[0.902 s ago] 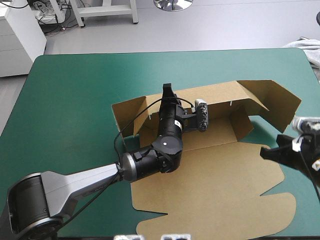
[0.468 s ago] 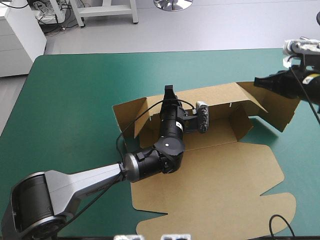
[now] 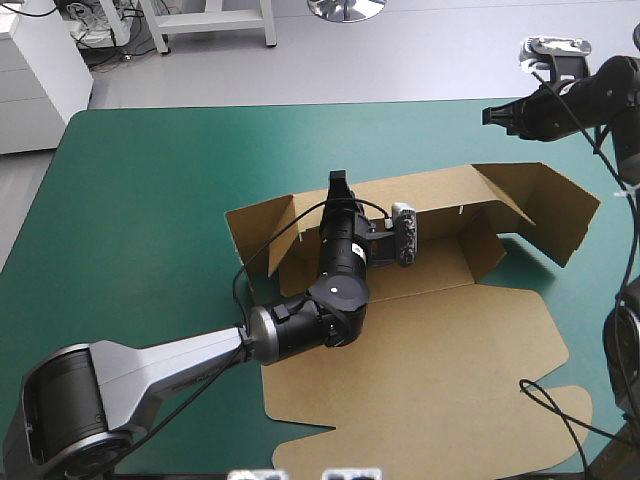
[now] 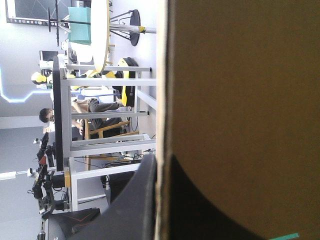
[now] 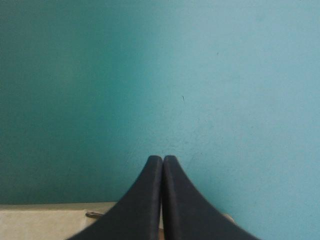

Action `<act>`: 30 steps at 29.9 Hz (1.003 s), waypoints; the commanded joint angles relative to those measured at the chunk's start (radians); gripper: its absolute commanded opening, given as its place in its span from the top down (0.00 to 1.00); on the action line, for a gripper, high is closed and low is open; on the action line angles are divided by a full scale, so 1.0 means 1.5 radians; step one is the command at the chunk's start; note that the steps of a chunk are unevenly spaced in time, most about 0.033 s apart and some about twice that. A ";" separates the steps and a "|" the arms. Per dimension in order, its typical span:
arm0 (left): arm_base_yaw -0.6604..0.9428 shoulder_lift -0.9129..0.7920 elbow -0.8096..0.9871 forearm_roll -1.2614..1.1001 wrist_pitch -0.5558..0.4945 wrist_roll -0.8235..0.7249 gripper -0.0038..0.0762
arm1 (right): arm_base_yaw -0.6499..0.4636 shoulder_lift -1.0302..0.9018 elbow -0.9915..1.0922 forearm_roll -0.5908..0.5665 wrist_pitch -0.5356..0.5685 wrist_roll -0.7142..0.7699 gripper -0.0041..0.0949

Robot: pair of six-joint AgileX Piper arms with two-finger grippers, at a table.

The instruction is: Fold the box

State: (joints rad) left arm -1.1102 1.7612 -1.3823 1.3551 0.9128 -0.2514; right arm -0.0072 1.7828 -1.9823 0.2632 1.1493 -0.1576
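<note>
- One box (image 3: 430,360) lies on the tabletop (image 3: 150,200), right of the middle. It is a single brown sheet, partly raised.
- Its far wall stands upright, with one raised panel at each end, so two in all. The right-hand panel is the larger and tilts outward.
- The wide near part of the sheet lies flat on the teal-green cover, with rounded tabs at the near right.
- Two arms show, each with one gripper.
- The left gripper (image 3: 338,184) reaches over the box floor to the top of the far wall, left of the wall's middle.
- In the left wrist view this gripper (image 4: 160,159) is clamped on the board (image 4: 240,100), with one black finger on each side of its edge.
- The right gripper (image 3: 492,116) is raised over the far right corner of the tabletop, apart from the box and holding nothing.
- In its own view the right gripper (image 5: 162,159) is closed, its two fingers meeting in one point. The bare cover (image 5: 200,75) lies ahead, and one strip of board (image 5: 40,220) lies beside the finger bases.
</note>
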 commanded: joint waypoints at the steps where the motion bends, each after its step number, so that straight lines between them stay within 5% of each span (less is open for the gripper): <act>1: -0.003 -0.030 -0.016 0.034 0.016 -0.007 0.96 | 0.000 0.018 -0.061 0.011 0.028 -0.009 0.98; 13: -0.003 -0.030 -0.016 0.035 0.055 -0.007 0.96 | 0.000 0.058 -0.060 0.009 0.070 -0.009 0.98; 22: -0.003 -0.030 -0.016 0.035 0.056 0.001 0.96 | -0.005 -0.015 0.078 0.021 0.070 -0.057 0.98; 30: -0.003 -0.028 -0.016 0.035 0.027 0.002 0.96 | -0.072 -0.108 0.201 0.164 0.065 -0.168 0.98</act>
State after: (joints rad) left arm -1.1106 1.7624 -1.3823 1.3511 0.9658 -0.2440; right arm -0.0780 1.7114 -1.6974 0.3998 1.2394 -0.3318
